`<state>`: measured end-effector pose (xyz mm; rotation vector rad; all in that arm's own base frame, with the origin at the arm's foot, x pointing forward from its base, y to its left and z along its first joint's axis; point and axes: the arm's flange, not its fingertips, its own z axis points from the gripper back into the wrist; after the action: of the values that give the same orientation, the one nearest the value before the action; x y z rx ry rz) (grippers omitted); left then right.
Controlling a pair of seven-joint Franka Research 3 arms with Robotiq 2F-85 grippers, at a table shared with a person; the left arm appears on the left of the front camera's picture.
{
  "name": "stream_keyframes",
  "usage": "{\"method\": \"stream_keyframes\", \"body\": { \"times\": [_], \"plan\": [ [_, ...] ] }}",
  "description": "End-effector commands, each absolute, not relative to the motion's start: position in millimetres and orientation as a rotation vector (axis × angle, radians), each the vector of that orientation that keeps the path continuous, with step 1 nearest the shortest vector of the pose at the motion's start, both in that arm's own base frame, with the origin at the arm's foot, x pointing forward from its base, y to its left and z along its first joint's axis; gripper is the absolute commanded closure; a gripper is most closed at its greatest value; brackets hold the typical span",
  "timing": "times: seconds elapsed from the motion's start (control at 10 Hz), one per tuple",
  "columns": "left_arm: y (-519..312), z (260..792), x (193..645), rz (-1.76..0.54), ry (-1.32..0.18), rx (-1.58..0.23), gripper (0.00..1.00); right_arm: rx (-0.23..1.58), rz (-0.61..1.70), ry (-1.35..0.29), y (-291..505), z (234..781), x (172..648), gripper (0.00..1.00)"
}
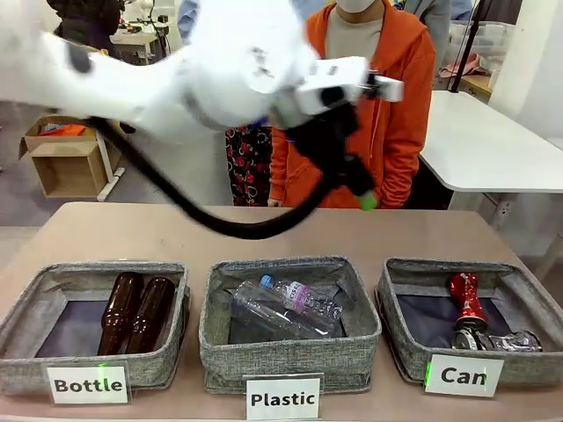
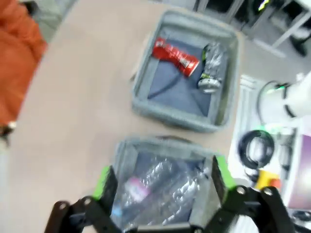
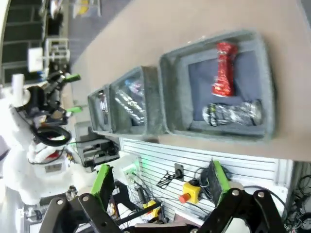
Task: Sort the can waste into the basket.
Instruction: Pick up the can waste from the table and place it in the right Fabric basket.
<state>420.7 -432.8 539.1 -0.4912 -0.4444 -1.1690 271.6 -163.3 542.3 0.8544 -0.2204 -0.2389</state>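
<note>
Cans, one black at the front and one crushed red behind it, lie in the "Can" basket. Farther back, the left gripper hangs wide and empty above the table; the right gripper also gapes empty.

free: bare tan tabletop behind bins | blocked: left white robot arm and black cable above centre
</note>
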Motion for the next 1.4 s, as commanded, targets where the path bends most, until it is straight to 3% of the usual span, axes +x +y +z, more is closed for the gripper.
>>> {"method": "stream_keyframes", "body": {
  "times": [0.0, 0.3, 0.6, 0.8, 1.0, 1.1, 1.2, 1.3],
  "plan": [
    [-333.1, 518.2, 402.0, -1.034, -0.430, -0.539, 0.00, 0.926, -0.204, -0.167, -120.9, 555.9, 320.2, 0.00],
    [-190.5, 485.1, 385.5, -0.734, -0.442, -0.715, 0.00, 0.975, -0.119, -0.011, -35.0, 538.5, 364.7, 0.00],
    [-115.6, 446.6, 387.5, -0.578, -0.419, -0.917, 0.00, 1.068, -0.088, 0.135, 17.6, 516.7, 385.6, 0.00],
    [-76.0, 415.4, 389.7, -0.478, -0.387, -1.234, 0.00, 1.139, -0.085, 0.180, 30.0, 497.9, 396.6, 0.00],
    [-30.8, 407.8, 397.9, 0.175, -0.275, -1.554, 0.00, 1.281, 0.039, 0.296, 20.1, 473.8, 410.7, 0.00],
    [-13.8, 405.6, 394.9, 0.305, -0.284, -1.567, 0.00, 1.431, 0.122, 0.308, 5.1, 462.2, 418.3, 0.00],
    [-6.5, 404.9, 389.2, 0.342, -0.292, -1.534, 0.00, 1.453, 0.124, 0.229, -6.6, 452.4, 423.6, 0.00],
    [-3.7, 403.7, 388.0, 0.367, -0.264, -1.534, 0.00, 1.355, 0.049, 0.137, -11.9, 441.7, 426.3, 0.00]
  ]
}}
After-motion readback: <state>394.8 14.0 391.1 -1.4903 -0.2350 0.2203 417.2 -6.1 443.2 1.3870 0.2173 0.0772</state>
